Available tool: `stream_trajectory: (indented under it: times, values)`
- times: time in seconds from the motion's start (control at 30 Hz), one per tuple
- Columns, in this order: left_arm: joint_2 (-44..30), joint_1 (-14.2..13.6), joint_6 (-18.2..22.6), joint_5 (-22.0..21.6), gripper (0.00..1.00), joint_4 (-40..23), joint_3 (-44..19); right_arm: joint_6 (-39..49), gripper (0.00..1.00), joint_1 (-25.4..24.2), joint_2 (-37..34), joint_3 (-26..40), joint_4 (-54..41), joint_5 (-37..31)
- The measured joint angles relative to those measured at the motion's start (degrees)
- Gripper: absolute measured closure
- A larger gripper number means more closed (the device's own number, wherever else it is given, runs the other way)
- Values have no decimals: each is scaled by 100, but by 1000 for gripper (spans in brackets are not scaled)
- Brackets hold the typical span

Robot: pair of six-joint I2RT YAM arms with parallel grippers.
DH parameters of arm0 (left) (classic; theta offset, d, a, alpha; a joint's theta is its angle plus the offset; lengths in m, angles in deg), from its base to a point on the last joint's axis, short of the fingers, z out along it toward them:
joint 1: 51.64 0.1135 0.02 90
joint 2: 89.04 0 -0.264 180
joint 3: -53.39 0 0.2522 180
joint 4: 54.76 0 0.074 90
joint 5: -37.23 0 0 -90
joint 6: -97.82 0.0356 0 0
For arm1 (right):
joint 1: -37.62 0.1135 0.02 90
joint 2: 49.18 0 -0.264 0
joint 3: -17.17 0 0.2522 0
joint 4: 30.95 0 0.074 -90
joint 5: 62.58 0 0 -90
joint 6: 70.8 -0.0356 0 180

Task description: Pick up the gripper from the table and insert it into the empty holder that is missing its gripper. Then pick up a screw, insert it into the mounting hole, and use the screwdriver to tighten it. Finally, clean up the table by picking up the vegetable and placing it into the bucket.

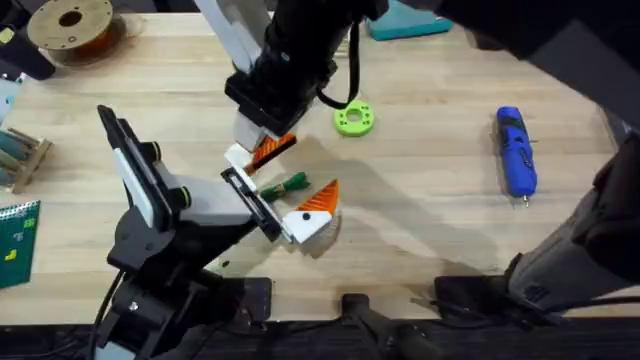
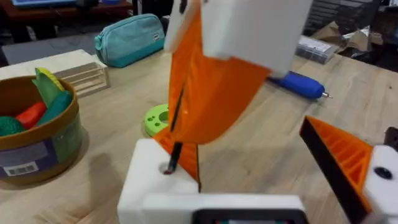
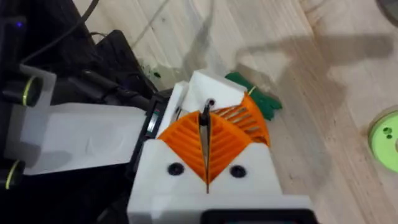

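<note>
My right gripper [image 1: 268,148] reaches across the table and is shut on the small dark screw, holding it at the hole of the white holder [image 2: 155,180], where the orange gripper sits. That holder [image 3: 210,92] is one finger of my left gripper [image 1: 292,172], which is open. Its other finger carries an orange wedge [image 1: 322,198]. The green vegetable [image 1: 288,184] lies on the table between the left gripper's fingers. Far to the right lies the blue screwdriver [image 1: 515,150]. The yellow-orange bucket [image 2: 43,146] stands to the left, with toy food in it. The screw is in view.
A round bright-green disc [image 1: 353,119] lies just right of the right gripper. A brown spool [image 1: 70,25] sits at the back left and a teal pouch [image 1: 410,25] at the back. Small wooden racks [image 1: 20,155] stand at the left edge.
</note>
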State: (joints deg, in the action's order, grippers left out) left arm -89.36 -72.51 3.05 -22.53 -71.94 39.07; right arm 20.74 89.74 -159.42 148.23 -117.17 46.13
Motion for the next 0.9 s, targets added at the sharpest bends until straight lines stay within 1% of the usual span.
stream_trajectory:
  times: [0.13, 0.9]
  values:
    - [0, 0, 0, 0, 14, 2, 0, 0, 994, 0, 2, 0, 2, -84]
    - [-9, 0, -17, -2, 13, 0, 0, 2, 994, 0, -127, 9, 69, -86]
